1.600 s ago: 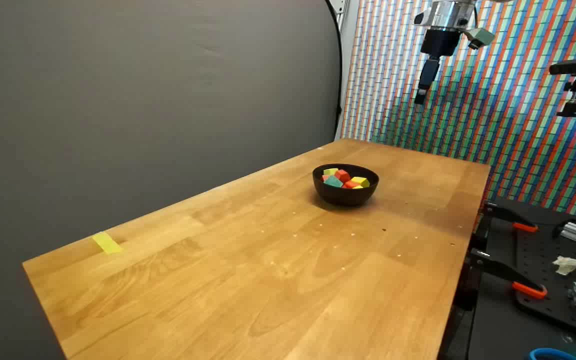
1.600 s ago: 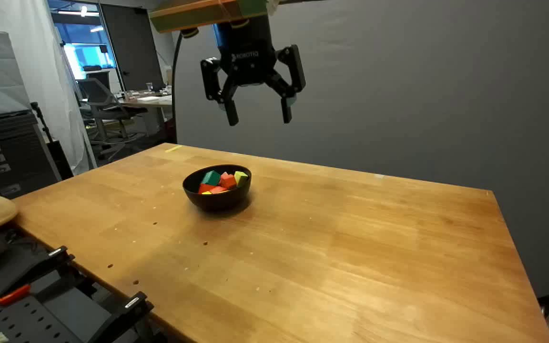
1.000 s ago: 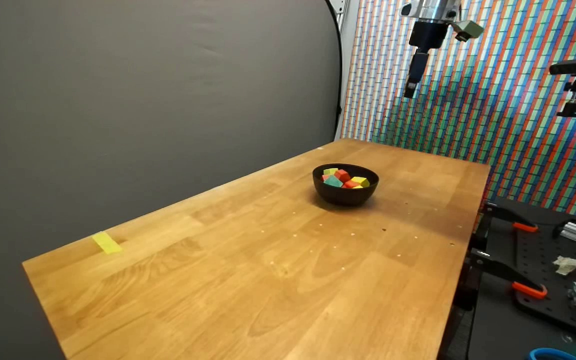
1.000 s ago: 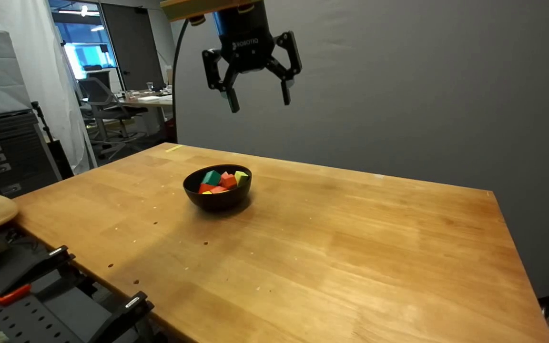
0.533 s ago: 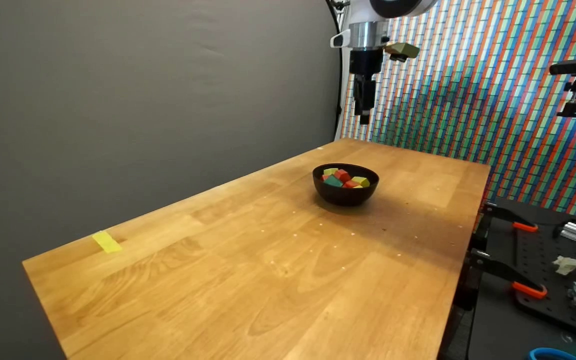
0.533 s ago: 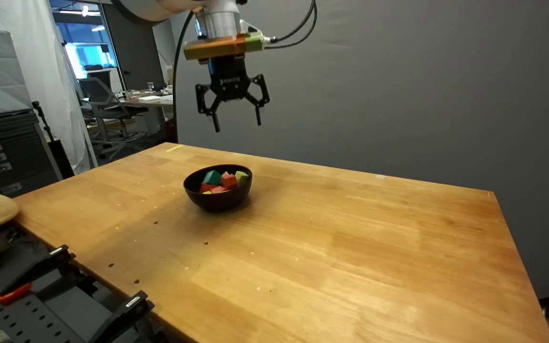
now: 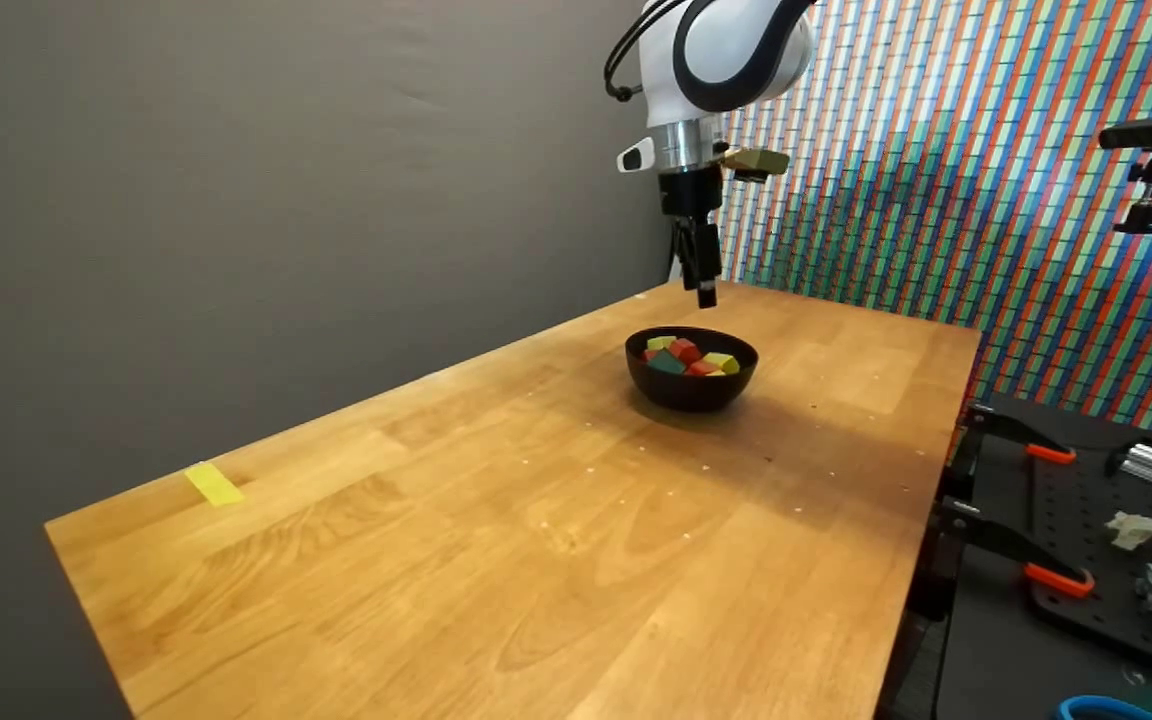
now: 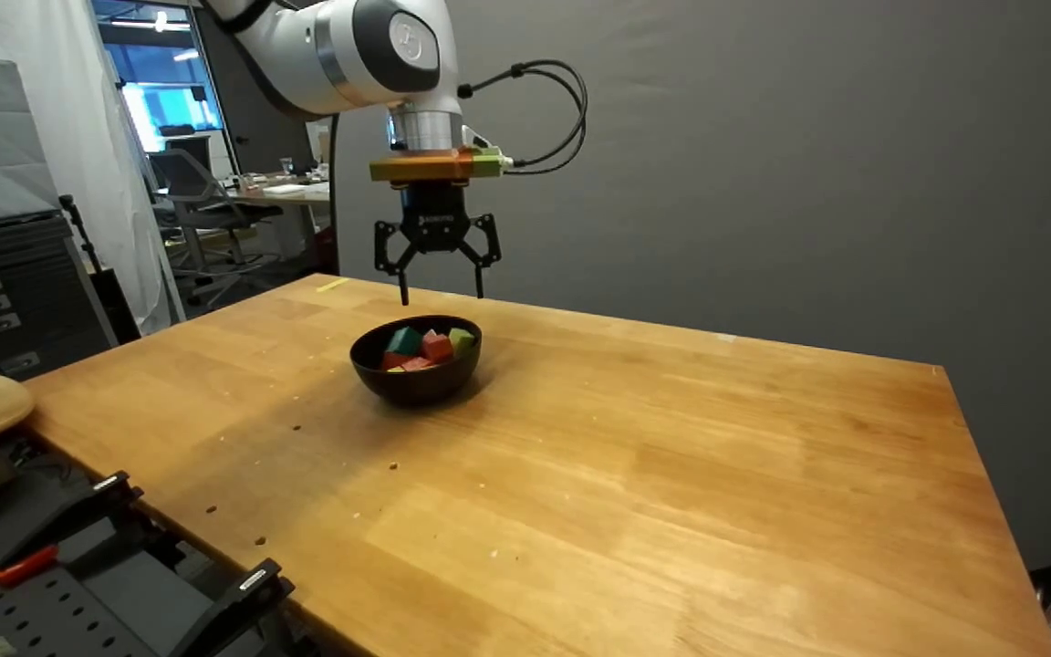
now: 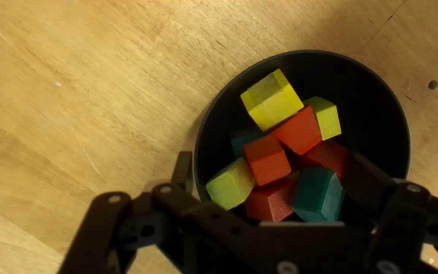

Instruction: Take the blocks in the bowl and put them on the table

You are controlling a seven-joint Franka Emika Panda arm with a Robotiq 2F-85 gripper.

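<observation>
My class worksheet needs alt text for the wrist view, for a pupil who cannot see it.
Red, yellow and teal blocks lie heaped in a round black bowl on a light-brown wooden table, seen from above. The robot's dark fingers, spread apart and holding nothing, hide part of the bowl in the lower half.

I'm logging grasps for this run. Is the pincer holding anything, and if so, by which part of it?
Nothing is held: the pincer hangs open above the bowl, with nothing between its jaws, and the visible blocks lie inside the bowl.
</observation>
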